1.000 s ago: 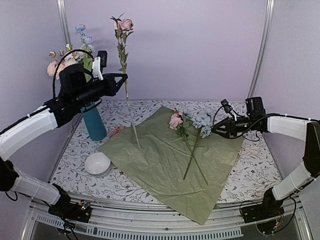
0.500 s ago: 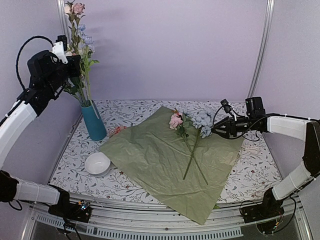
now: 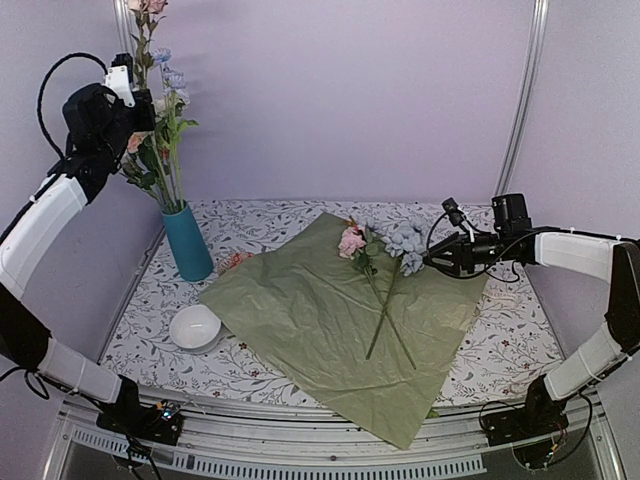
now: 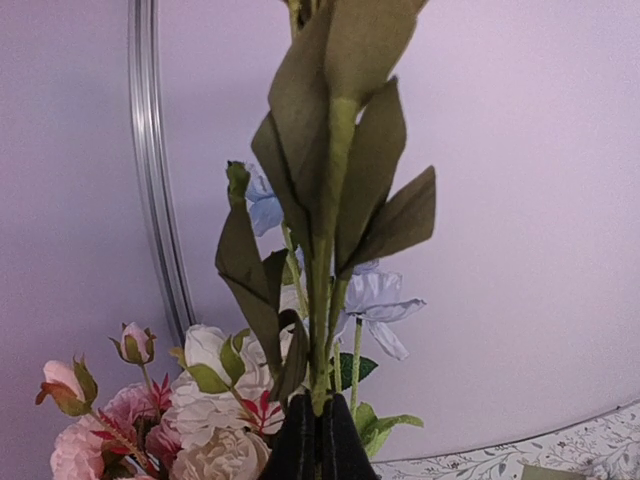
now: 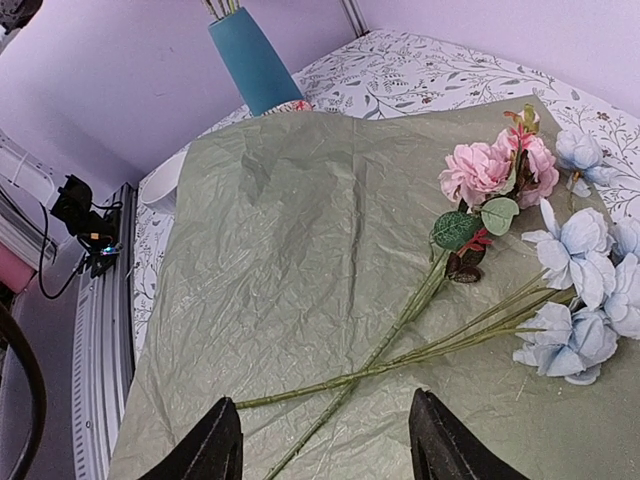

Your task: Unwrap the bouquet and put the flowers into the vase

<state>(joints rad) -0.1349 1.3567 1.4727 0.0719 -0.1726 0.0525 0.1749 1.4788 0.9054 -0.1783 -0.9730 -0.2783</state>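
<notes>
Currently left jaws clamp a leafy green pink-headed stem (image 4: 322, 300) over the tall teal cylinder vase (image 3: 188, 242); next, I'd say: lower straight, release; right jaws gape empty by pale-blue blooms (image 5: 580, 290).

Left gripper (image 3: 140, 110) holding pink flower (image 3: 152, 6) above vase (image 3: 188, 243), flowers (image 3: 352, 241) on sheet (image 3: 300, 310)

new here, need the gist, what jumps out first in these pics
The left gripper, high at the far left, is shut on a leafy stem above the teal vase. Mid-table, pink and blue flowers lie on a spread green sheet, the open right gripper beside them.
</notes>
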